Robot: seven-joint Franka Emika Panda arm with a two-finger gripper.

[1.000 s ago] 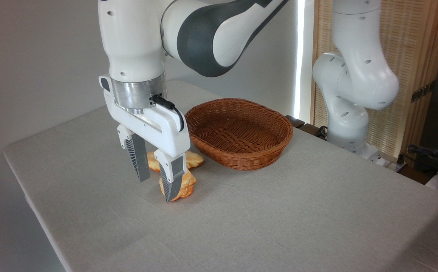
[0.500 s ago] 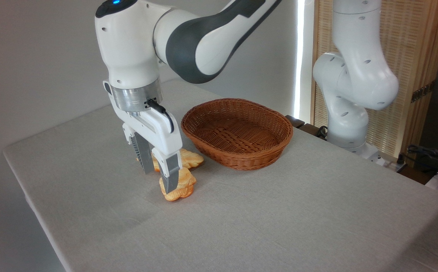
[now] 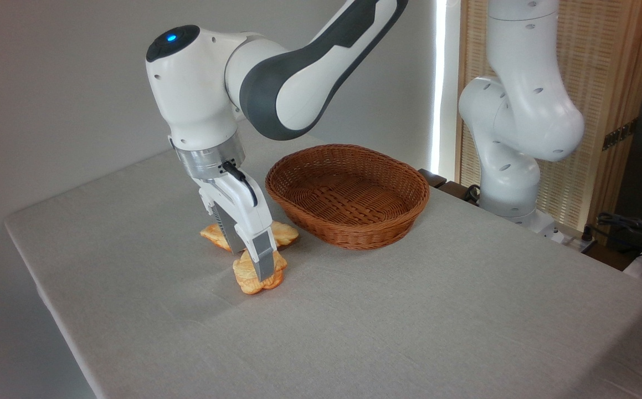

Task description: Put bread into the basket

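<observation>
The knotted bun sits on the surface, at 8 o'clock from the empty wicker basket. Claw straddles it; not gripping yet. Lifting and placing remain.

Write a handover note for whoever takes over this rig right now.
Hand: down at the bun, fingers straddling it; it is not gripping yet.
Bun: on the table, in front of the flat bread, left of the basket.
Basket: nothing in it.
Done: hand brought to the bun.
Left: close, lift, carry right, drop the bun into the basket.
</observation>
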